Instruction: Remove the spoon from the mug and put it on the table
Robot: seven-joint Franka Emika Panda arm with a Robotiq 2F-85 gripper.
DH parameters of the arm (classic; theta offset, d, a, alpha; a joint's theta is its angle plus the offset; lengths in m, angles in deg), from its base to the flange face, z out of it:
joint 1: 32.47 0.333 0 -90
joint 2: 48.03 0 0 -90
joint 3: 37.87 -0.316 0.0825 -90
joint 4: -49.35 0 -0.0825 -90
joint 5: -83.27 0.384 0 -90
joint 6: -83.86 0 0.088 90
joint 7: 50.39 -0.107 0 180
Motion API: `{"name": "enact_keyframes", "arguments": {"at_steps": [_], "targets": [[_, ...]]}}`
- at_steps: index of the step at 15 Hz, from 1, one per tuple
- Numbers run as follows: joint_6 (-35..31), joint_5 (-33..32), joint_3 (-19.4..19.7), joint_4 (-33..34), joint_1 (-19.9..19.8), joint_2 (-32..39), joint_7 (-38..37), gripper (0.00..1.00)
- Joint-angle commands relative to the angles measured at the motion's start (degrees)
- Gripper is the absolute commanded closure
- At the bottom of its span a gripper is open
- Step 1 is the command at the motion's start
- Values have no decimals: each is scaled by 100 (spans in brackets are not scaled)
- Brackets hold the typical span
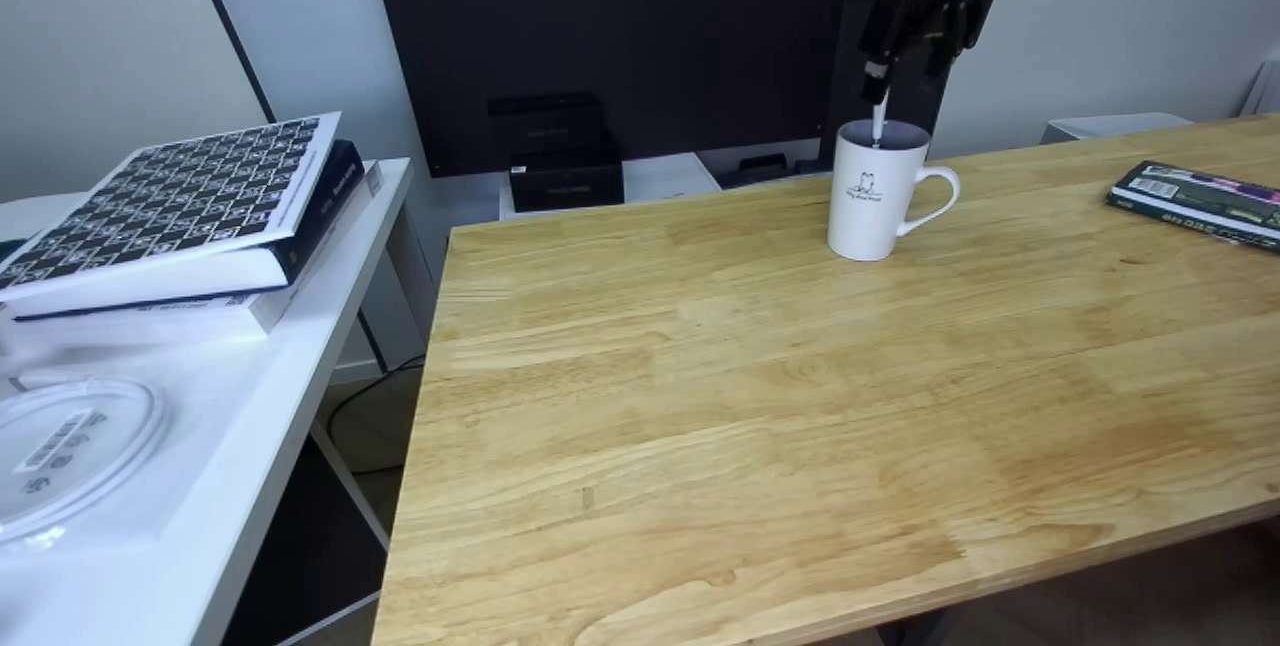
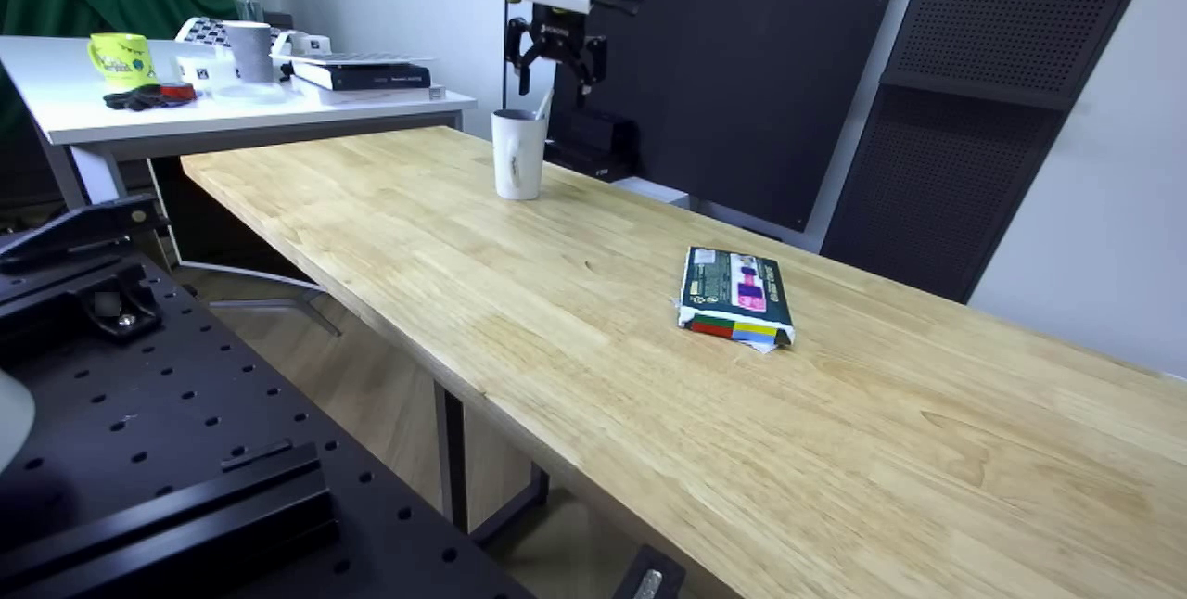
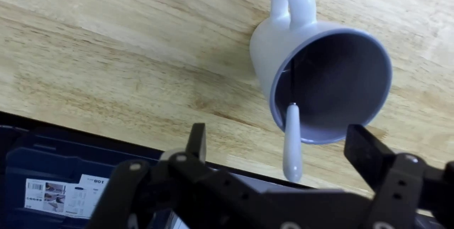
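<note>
In an exterior view, your gripper [image 2: 555,89], upper centre, stands spread wide, empty; wooden table [image 2: 575,302] crosses mid-frame, white side table [image 2: 67,96] upper left.

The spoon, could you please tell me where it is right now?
In the wrist view, right of centre, the spoon leans inside the mug, its pale handle jutting over the lower-left rim toward the open claw.
</note>
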Motion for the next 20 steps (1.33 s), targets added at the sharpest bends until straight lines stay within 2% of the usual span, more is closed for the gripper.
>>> {"name": "enact_keyframes", "arguments": {"at_steps": [1, 11, 13, 20], "targets": [[21, 193, -118, 202, -70, 186, -244, 0], [-58, 218, -121, 297, 0, 214, -421, 0], [-47, 180, -89, 310, 28, 219, -449, 27], [35, 101, -21, 384, 137, 235, -605, 75]]}}
